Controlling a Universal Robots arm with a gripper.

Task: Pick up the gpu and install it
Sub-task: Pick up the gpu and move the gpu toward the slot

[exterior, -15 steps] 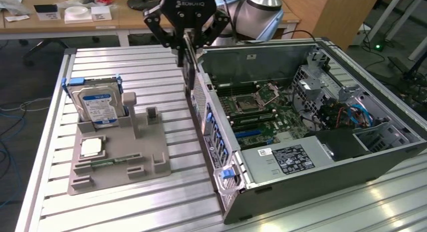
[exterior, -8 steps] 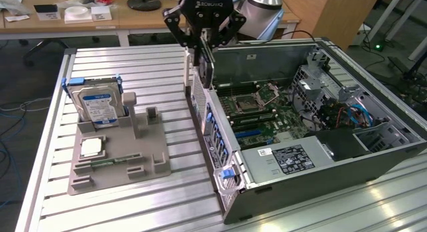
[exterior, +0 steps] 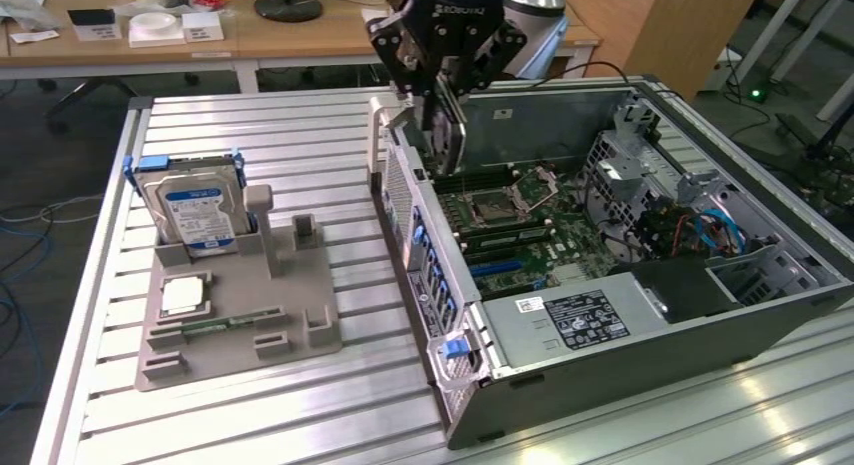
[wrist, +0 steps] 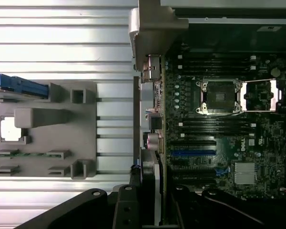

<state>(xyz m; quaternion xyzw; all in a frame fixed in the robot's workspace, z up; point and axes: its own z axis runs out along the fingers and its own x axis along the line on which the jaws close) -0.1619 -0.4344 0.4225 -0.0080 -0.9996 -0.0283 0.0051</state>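
Fingers [wrist: 126, 210] clamped on the gpu [exterior: 446, 135], which hangs over the open computer case [exterior: 627, 350].

Gripped at its upper edge, the gpu hangs straight down from the gripper [exterior: 445, 93], thin and on edge, raised clear of the motherboard [exterior: 534, 235] and just above the case's rear wall. Its long axis seems to lie level, along the rear wall. Its flat faces appear parallel to that wall, so I judge it crosswise to the blue expansion slot [wrist: 193, 153] and the dark slots beside it, which run inward from the wall. The arm comes in from above, wrist aimed straight down at the table [exterior: 267, 125]. Well apart, toward the exterior view's left, the grey parts holder [exterior: 307, 320] carries the hard drive [exterior: 200, 210] upright.
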